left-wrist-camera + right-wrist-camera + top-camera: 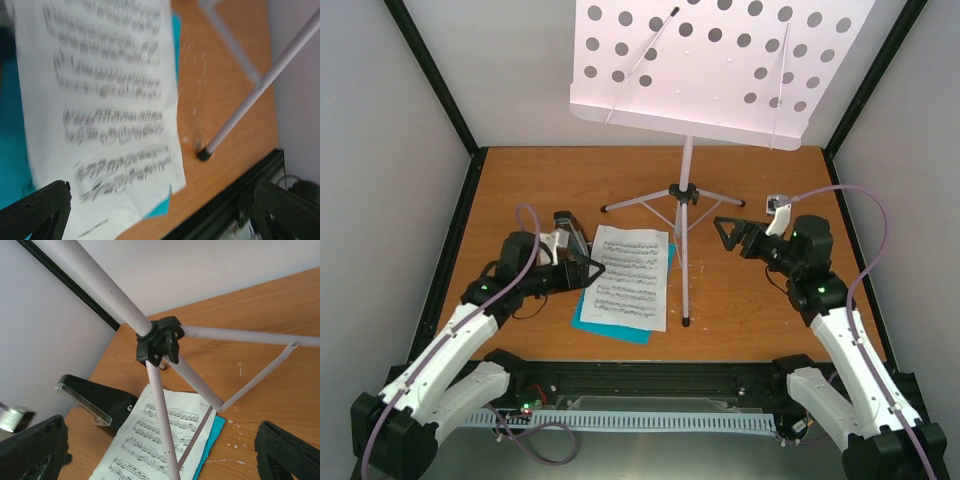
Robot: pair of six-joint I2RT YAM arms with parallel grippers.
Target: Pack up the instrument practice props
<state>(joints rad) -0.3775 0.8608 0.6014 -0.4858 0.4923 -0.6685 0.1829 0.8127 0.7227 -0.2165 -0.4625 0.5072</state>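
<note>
The music stand (686,190) stands on its tripod at mid table, its white perforated desk (720,70) high at the back. Sheet music (630,275) lies on a teal folder (610,327) left of the stand's front leg. A black metronome (572,236) lies at the sheet's upper left corner. My left gripper (580,267) hovers open over the sheet's left edge, holding nothing. In its wrist view the sheet music (110,100) and the folder (10,150) fill the left of the frame, blurred. My right gripper (732,235) is open, right of the tripod, facing its hub (157,342).
A rubber-tipped stand leg (204,154) ends near the table's front edge, right of the sheet. Grey walls with black frame posts (435,80) close in the left, back and right. A black rail (650,380) runs along the near edge between the arm bases.
</note>
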